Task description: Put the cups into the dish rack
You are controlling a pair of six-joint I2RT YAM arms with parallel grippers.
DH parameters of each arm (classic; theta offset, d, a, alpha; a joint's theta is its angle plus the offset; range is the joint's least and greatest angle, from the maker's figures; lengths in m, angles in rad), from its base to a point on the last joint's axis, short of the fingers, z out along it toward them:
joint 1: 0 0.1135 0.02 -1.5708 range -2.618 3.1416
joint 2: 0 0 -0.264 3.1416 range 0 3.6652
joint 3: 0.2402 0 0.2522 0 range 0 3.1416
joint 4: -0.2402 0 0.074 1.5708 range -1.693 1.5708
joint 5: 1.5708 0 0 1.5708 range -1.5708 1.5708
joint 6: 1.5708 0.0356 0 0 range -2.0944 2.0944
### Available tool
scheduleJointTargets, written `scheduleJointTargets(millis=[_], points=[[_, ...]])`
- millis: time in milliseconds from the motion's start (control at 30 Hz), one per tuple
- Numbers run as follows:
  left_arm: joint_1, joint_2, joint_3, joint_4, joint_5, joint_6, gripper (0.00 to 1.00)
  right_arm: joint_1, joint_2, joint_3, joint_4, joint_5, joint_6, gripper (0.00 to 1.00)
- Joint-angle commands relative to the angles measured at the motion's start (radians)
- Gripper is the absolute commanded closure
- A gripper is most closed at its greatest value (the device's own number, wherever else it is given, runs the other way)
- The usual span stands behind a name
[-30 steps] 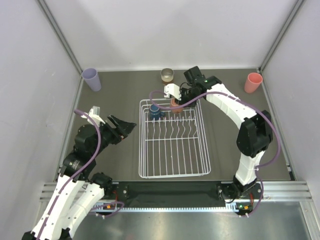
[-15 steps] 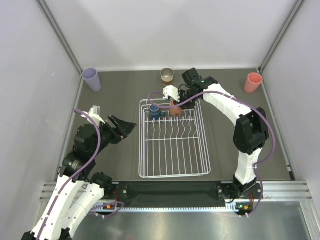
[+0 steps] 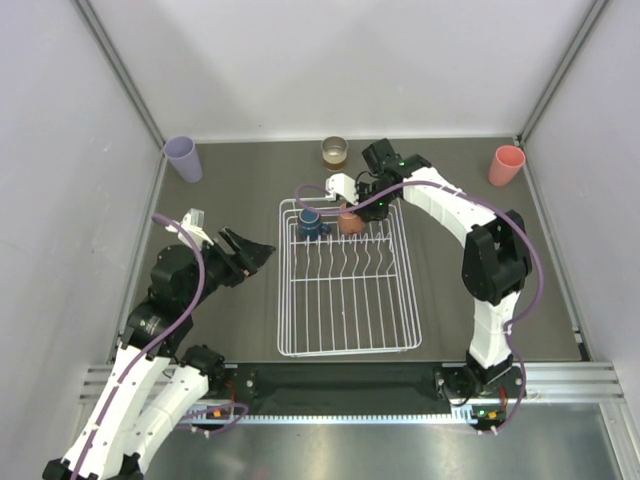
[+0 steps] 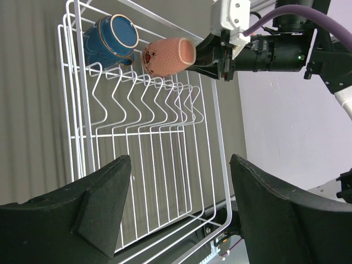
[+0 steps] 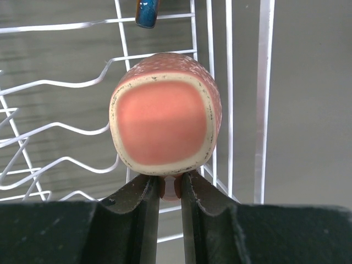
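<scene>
Though inside rack (image 5: 265, 82), mug (image 5: 165, 118) in gripper (image 5: 169, 190)

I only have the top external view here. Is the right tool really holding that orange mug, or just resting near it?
Observer: Holding it. The right wrist view shows the right tool pinching the terracotta mug by what looks like its handle.
Operator: How is the mug lying?
Observer: Upside down. In the left wrist view its base faces up towards the right tool.
Operator: Is it over the rack?
Observer: Yes. The right wrist view shows the dish rack wires right behind it, beside the side rail; whether it touches them I cannot tell.
</scene>
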Motion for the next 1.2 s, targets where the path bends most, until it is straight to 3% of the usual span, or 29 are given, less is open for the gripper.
scheduleJointTargets(millis=[0, 867, 1167], points=[[0.000, -0.002, 0.043, 0.045, 0.006, 0.023, 0.22, -0.010, 0.010, 0.061, 0.029, -0.054, -0.007, 1.00], [0.000, 0.001, 0.039, 0.032, 0.004, 0.040, 0.21, -0.016, 0.078, 0.053, 0.035, -0.051, 0.003, 1.00], [0.000, 0.001, 0.036, 0.032, 0.007, 0.036, 0.21, -0.018, 0.081, 0.039, 0.036, -0.052, 0.006, 0.84]])
